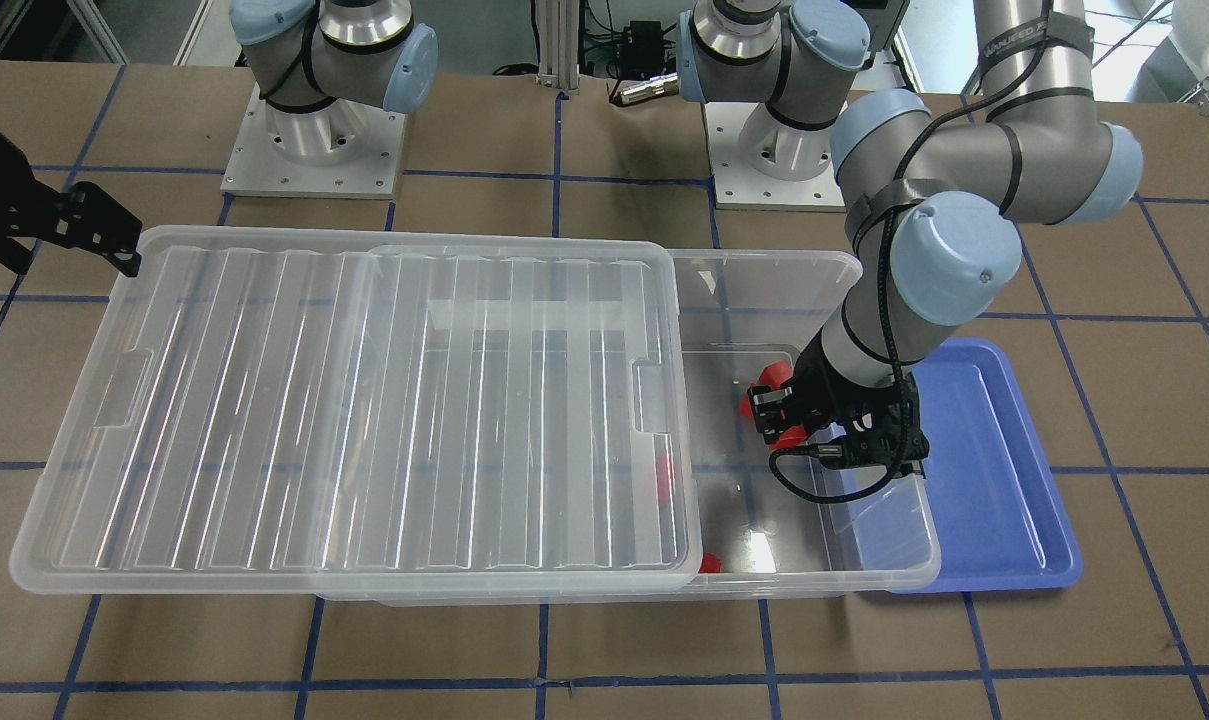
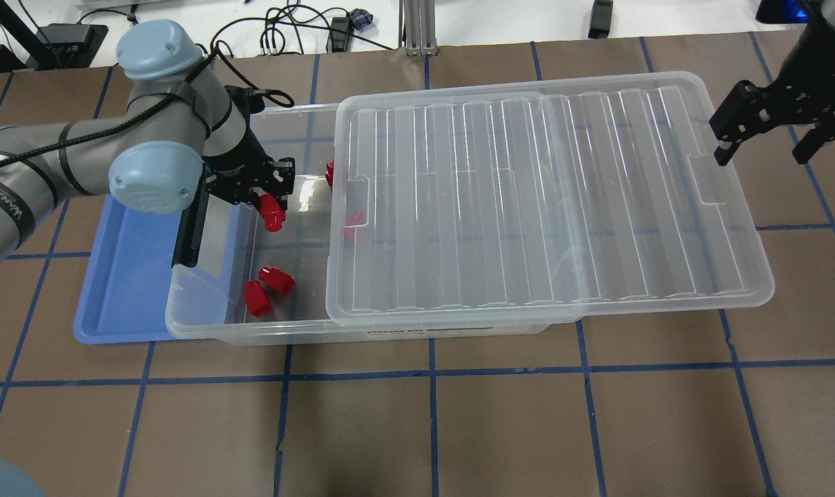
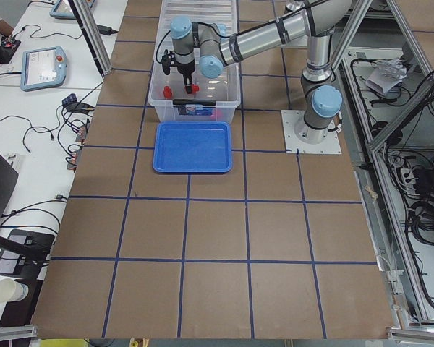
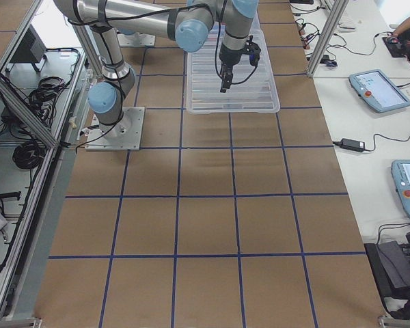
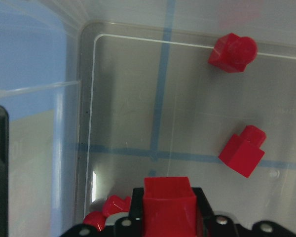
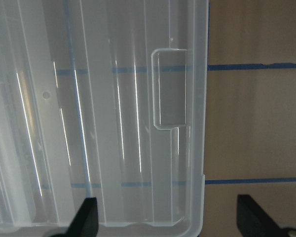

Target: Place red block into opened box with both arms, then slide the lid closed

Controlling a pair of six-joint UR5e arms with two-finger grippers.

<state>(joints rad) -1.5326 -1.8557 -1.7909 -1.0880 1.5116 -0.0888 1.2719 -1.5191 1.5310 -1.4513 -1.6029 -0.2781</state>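
Jaws of the left gripper [image 2: 271, 207] are clamped on the red block [image 2: 273, 219] over the uncovered end of the box [image 2: 203, 324]. Jaws of the right gripper [image 2: 762, 148] are spread wide and empty at the far short edge of the lid [image 2: 548, 200], which covers most of the box. A blue tray [image 2: 120, 276] lies just beside the box. The arm strap [image 2: 3, 200] partly reads "WANEED". The box label [image 2: 417, 331] is illegible.

Four fixed views, two wrist close-ups
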